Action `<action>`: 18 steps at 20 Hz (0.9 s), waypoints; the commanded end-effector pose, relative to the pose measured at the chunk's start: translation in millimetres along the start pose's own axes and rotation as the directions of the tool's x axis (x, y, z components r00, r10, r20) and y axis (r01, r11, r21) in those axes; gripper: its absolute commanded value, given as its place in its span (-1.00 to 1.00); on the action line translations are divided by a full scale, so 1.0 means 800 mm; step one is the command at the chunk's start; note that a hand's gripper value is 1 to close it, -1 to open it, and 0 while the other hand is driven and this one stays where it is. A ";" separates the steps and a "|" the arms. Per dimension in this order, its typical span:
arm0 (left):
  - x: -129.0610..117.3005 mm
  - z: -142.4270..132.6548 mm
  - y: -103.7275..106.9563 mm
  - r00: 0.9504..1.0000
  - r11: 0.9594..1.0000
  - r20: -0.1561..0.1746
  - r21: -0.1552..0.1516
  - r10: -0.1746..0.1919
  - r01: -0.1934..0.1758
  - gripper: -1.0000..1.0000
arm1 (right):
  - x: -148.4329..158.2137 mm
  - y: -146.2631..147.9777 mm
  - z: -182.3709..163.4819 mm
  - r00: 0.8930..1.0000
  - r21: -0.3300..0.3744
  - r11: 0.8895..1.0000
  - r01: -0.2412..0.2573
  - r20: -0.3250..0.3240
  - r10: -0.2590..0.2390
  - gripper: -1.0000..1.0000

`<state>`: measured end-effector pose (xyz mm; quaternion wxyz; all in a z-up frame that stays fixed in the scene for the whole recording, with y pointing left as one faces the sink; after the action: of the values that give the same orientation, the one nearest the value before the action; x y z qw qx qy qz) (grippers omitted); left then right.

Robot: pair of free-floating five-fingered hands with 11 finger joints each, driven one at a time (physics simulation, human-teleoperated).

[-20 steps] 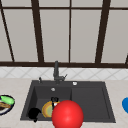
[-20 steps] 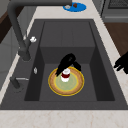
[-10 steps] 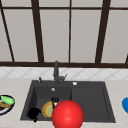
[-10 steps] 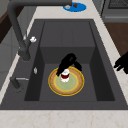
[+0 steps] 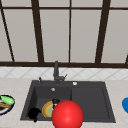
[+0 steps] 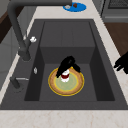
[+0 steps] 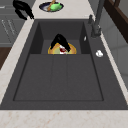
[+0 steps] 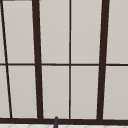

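No change over the last second: right hand (image 6: pixel 67 65) stays clasped round the red-and-white cup (image 6: pixel 65 77) at the centre of the plate (image 6: pixel 75 87) in the sink (image 6: pixel 67 32); left hand (image 6: pixel 122 62), relaxed, idles at the plate's 9 o'clock

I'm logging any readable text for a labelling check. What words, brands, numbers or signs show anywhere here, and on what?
None: no readable text on the small red-and-white item under the hand, the yellow plate, the faucet, the sink or the blue plate.
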<state>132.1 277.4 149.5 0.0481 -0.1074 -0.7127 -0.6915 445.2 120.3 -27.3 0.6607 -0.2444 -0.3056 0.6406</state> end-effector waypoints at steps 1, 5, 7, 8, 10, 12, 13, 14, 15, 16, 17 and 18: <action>0.000 0.000 0.000 1.000 1.000 0.000 0.000 0.000 0.000 0.00 | 0.004 0.009 -0.015 0.999 0.014 0.999 -0.041 -0.014 0.041 -1.00; 0.000 0.000 0.000 1.000 1.000 0.000 0.000 0.000 0.000 0.00 | 0.005 0.012 -0.028 0.997 -0.057 0.996 -0.072 -0.031 0.070 1.00; 0.000 0.000 0.000 1.000 1.000 0.000 0.000 0.000 0.000 0.00 | 0.001 0.013 -0.033 0.999 -0.076 0.996 -0.047 -0.023 0.045 1.00; 0.000 0.000 0.000 1.000 1.000 0.000 0.000 0.000 0.000 0.00 | 0.001 0.010 -0.033 0.999 -0.085 0.996 -0.041 -0.025 0.039 1.00; 0.000 0.000 0.000 1.000 1.000 0.000 0.000 0.000 0.000 0.00 | 0.002 0.006 -0.024 1.000 -0.091 0.996 -0.019 -0.019 0.017 1.00; 0.000 0.000 0.000 1.000 1.000 0.000 0.000 0.000 0.000 0.00 | 0.003 0.004 -0.021 1.000 -0.124 0.992 -0.010 -0.016 0.008 1.00; 0.000 0.000 0.000 1.000 1.000 0.000 0.000 0.000 0.000 0.00 | 0.002 0.002 -0.018 1.000 -0.147 0.989 -0.006 -0.012 0.005 1.00; 0.000 0.000 0.000 1.000 1.000 0.000 0.000 0.000 0.000 0.00 | 0.000 -0.008 -0.014 1.000 -0.161 0.987 -0.005 -0.009 0.003 1.00; 0.000 0.000 0.000 1.000 1.000 0.000 0.000 0.000 0.000 0.00 | -0.001 -0.014 -0.010 1.000 -0.155 0.988 -0.001 -0.010 -0.001 1.00; 0.000 0.000 0.000 1.000 1.000 0.000 0.000 0.000 0.000 0.00 | -0.003 -0.021 -0.007 1.000 -0.136 0.991 -0.002 -0.011 0.001 1.00; 0.000 0.000 0.000 1.000 1.000 0.000 0.000 0.000 0.000 0.00 | -0.004 -0.024 0.001 1.000 -0.123 0.992 0.003 -0.008 -0.004 1.00; 0.000 0.000 0.000 1.000 1.000 0.000 0.000 0.000 0.000 0.00 | -0.008 -0.029 0.009 1.000 -0.123 0.992 0.007 -0.011 -0.008 1.00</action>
<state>132.1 277.4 149.5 0.0481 -0.1074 -0.7127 -0.6915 456.2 120.2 -23.6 0.6476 -0.2857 -0.3426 0.6178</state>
